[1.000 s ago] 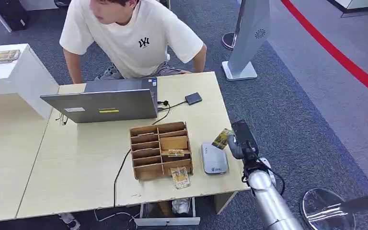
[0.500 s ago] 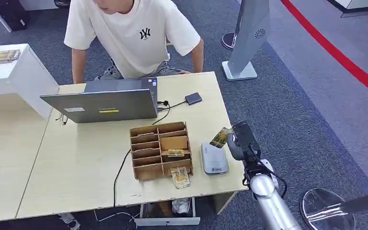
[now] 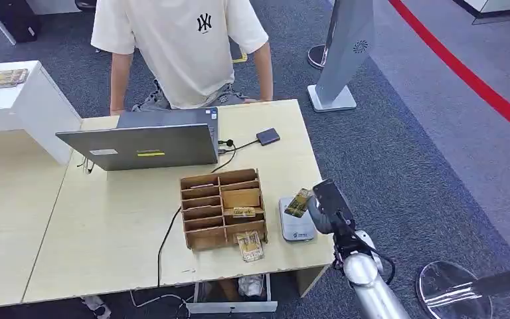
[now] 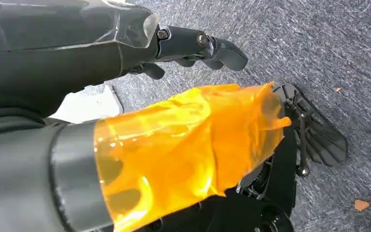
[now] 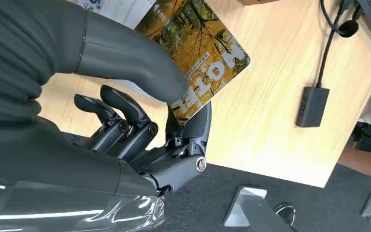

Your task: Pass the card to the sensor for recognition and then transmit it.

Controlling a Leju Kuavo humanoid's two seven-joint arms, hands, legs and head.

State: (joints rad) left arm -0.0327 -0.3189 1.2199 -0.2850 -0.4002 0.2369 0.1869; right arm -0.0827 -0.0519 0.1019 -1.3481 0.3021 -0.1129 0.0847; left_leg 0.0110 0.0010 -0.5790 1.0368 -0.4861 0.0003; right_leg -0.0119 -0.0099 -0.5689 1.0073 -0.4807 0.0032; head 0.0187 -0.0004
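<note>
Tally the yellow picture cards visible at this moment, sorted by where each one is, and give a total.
Held in the right hand: 1, the card over the grey sensor.
In the wooden organizer: 1.
Flat on the table in front of the organizer: 1.
On the white cabinet: 1 stack; how many cards it holds cannot be told.
Total: 4.
</note>
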